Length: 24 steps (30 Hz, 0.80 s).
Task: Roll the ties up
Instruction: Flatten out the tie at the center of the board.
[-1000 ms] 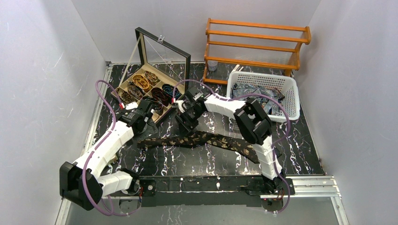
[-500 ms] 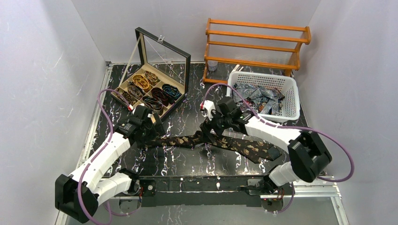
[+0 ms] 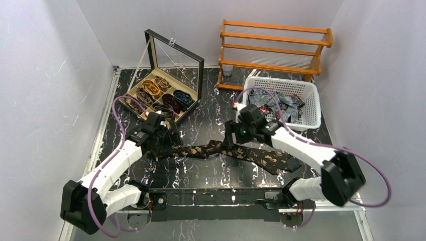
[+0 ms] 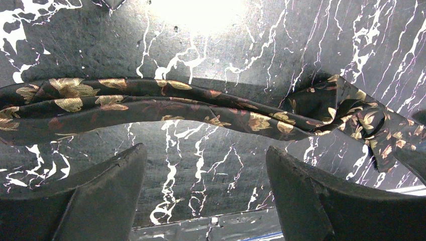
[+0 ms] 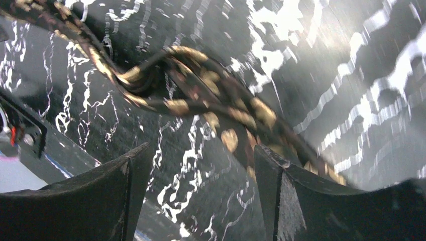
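A dark tie (image 3: 261,156) with gold floral spots lies unrolled across the middle of the table, bunched up near its centre. My left gripper (image 3: 167,144) hovers over its narrow left part. In the left wrist view that gripper (image 4: 205,148) is open, and the tie (image 4: 201,108) runs across just beyond the fingertips. My right gripper (image 3: 230,138) is above the bunched middle. It (image 5: 203,146) is open too, with the tie (image 5: 201,100) curling past its right finger (image 5: 281,170); nothing sits between the jaws.
A compartment box (image 3: 131,86) at the back left has its glass lid up and holds several rolled ties (image 3: 150,89). A white basket (image 3: 312,114) with more ties (image 3: 274,99) stands at the back right. Behind it is a wooden rack (image 3: 274,47).
My right arm swung away from the box, rightward and toward the near edge, and now reaches over the tie's middle. My left gripper moved down to the tie's narrow end.
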Each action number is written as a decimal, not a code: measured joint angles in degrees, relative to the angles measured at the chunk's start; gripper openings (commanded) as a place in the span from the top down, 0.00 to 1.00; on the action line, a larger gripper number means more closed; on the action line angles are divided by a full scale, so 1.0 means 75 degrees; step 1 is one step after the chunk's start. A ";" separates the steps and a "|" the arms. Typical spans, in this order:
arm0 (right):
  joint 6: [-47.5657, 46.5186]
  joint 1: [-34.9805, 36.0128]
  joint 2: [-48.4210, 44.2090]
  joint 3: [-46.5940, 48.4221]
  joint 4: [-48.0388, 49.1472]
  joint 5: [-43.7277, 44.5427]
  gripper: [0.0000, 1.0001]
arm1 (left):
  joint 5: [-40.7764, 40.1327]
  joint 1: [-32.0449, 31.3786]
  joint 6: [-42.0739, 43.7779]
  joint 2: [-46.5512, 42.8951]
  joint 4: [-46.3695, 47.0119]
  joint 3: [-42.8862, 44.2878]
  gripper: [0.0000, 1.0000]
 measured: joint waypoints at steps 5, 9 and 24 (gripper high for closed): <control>0.1760 -0.0525 -0.1577 -0.1186 -0.0778 0.1119 0.18 | -0.0073 0.0000 -0.0006 0.0009 0.0047 -0.0015 0.15; 0.2672 -0.1128 -0.2396 -0.1953 -0.1402 0.1842 0.19 | -0.0428 0.0000 -0.0099 0.0009 -0.0044 -0.0015 0.14; 0.3745 -0.3488 -0.1842 -0.2672 -0.1239 0.2550 0.17 | -0.1378 0.0000 -0.0207 0.0017 -0.0425 -0.0012 0.11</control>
